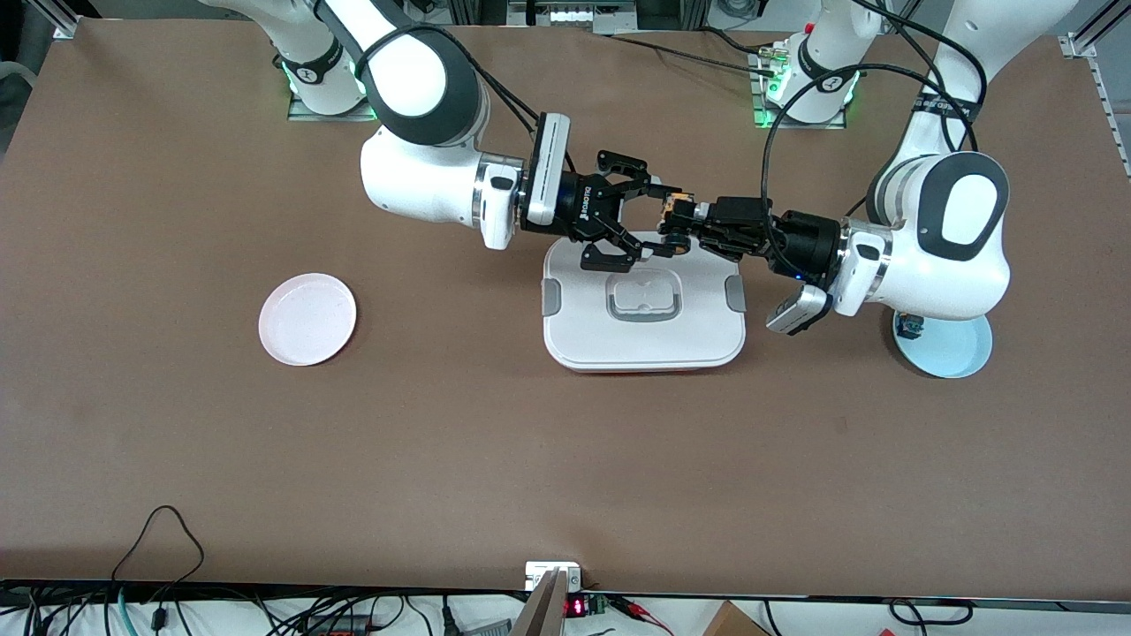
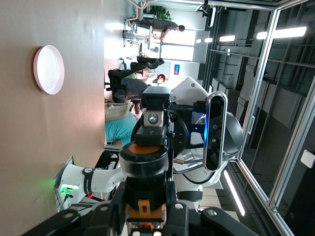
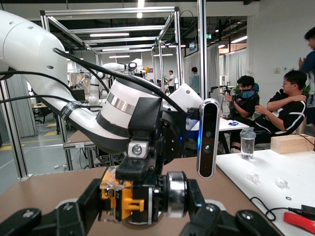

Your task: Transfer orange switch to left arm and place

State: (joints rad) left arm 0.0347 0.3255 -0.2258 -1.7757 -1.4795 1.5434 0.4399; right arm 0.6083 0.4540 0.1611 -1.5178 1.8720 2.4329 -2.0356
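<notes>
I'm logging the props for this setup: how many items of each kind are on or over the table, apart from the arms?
Plates: 2, pink plate and blue plate
Box: 1
Orange switch: 1
Blue-and-teal component: 1
Total: 5

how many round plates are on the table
2. A pink plate lies toward the right arm's end of the table; a blue plate lies toward the left arm's end, partly hidden under the left arm. The arms may hide others.

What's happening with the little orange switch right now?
Left gripper shut on orange switch over the box. Right gripper fingers spread around it. Handoff midair, nothing blocking.
</notes>
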